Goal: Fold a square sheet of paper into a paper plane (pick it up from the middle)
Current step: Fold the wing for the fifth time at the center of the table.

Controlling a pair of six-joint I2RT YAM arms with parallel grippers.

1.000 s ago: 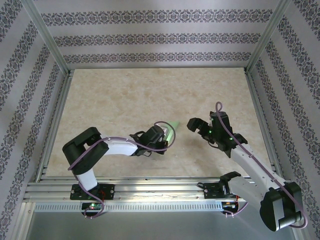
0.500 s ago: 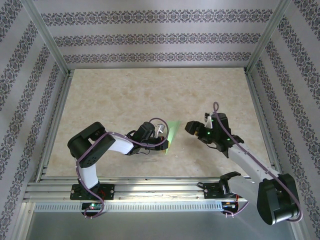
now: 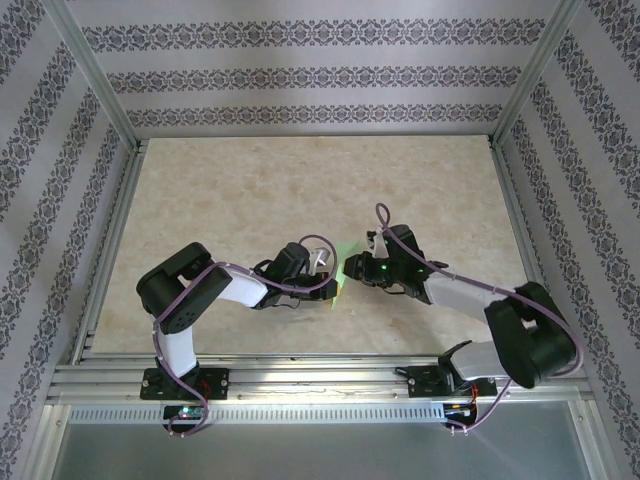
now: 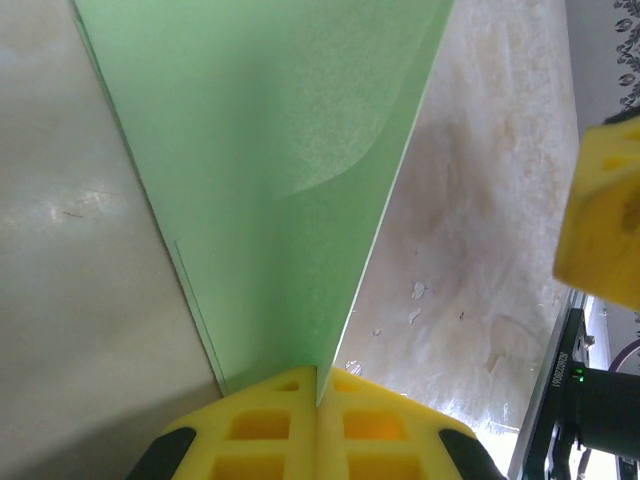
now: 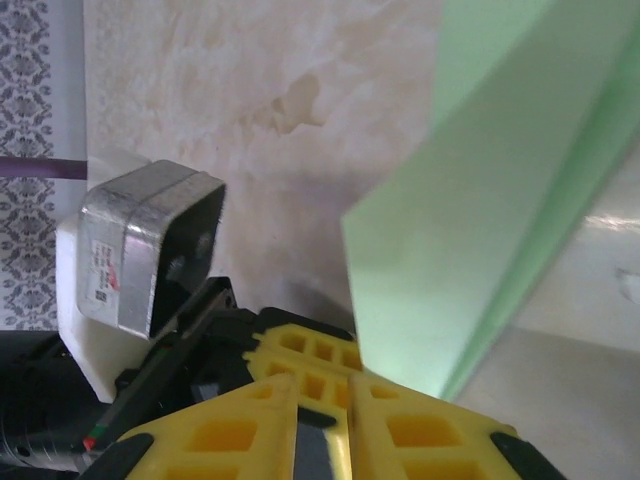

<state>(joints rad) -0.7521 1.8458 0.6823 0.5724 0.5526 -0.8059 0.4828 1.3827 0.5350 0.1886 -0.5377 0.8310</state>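
Mostly smooth, tapering green paper plane [image 4: 270, 150]

We noted that the paper plane [image 4: 290, 150] was thin, matt green paper. The desk [image 3: 300, 190] looked smooth, stone-patterned and faintly glossy. We found the pads [image 4: 260, 430] of the left end effector [image 4: 318, 395] matt yellow plastic, and the rail [image 3: 300, 385] bare ribbed metal.

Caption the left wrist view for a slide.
Left gripper pinches the folded green paper at its narrow end, over the marbled table.
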